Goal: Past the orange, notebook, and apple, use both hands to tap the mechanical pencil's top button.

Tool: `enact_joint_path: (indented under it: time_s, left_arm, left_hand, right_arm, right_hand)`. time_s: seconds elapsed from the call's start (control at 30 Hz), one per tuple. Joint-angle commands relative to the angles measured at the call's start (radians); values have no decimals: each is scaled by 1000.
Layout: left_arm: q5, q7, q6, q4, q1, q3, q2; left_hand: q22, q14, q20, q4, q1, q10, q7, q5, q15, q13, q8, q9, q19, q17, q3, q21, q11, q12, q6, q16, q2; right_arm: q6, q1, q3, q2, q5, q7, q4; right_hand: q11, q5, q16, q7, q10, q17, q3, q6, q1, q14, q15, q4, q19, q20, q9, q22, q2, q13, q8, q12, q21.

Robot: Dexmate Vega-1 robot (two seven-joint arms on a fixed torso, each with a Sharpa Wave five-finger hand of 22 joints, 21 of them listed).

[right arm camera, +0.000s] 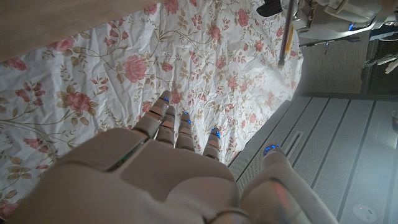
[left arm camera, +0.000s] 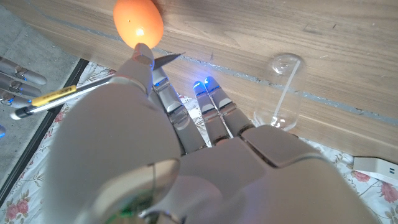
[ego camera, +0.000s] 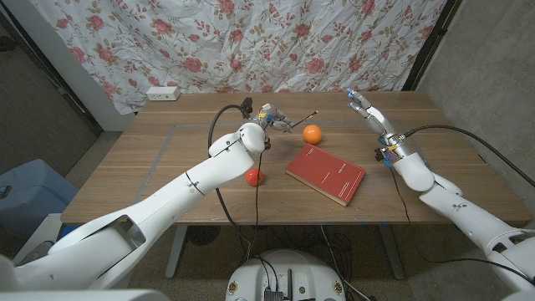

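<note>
Up at the table's far middle, the left hand [ego camera: 272,116] pinches the mechanical pencil [ego camera: 303,119] above the wood, near the orange [ego camera: 312,134]. Fingers spread and empty, the right hand [ego camera: 370,116] hovers farther right. Nearer lie the red notebook [ego camera: 326,175] and the apple [ego camera: 253,176].

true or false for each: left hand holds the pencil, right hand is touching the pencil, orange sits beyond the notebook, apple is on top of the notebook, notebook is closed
1. The left hand holds the mechanical pencil. True.
2. The right hand touches the pencil. False: it is raised with fingers apart, well clear of the pencil.
3. The orange sits beyond the notebook. True.
4. The apple lies on the notebook. False: it lies on the table beside the notebook, under the left arm.
5. The notebook is closed. True.
</note>
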Motion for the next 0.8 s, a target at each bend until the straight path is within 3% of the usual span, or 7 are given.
enact_joint_path:
  time_s: [0.03, 0.4, 0.8]
  left_arm:
    - [-120, 39, 23, 10, -27, -8, -5]
    - [-182, 89, 63, -18, -21, -13, -1]
    - [-222, 118, 92, -36, -31, 5, 13]
  left_hand:
    - [4, -5, -93, 1, 3, 22, 3, 8, -169, 4, 2, 3, 3, 1, -6, 2, -15, 3, 5, 3, 12]
    - [5, -4, -90, 1, 3, 23, 4, 8, -169, 4, 2, 4, 4, 1, -8, 3, -15, 3, 4, 3, 13]
    - [5, -3, -86, 0, 4, 22, 5, 9, -169, 4, 1, 4, 3, 1, -10, 3, -14, 2, 2, 4, 15]
  right_arm:
    - [57, 64, -34, 2, -147, -126, 69]
    - [46, 52, -56, -31, -244, -224, 21]
    - [14, 13, -65, -66, -252, -222, -64]
  right_hand:
    - [12, 1, -5, -6, -2, 1, 0, 17, 2, -7, 13, -9, 0, 6, 2, 2, 5, 2, 12, 1, 0]
    - [18, -1, -4, -6, -3, 0, 2, 39, 7, -6, 16, -18, -2, 14, 3, 2, 5, 2, 17, 3, 2]
    - [14, -3, -6, -7, -13, 2, 3, 68, 7, -19, 10, -24, -13, 7, 3, 2, 10, 1, 23, 3, 0]
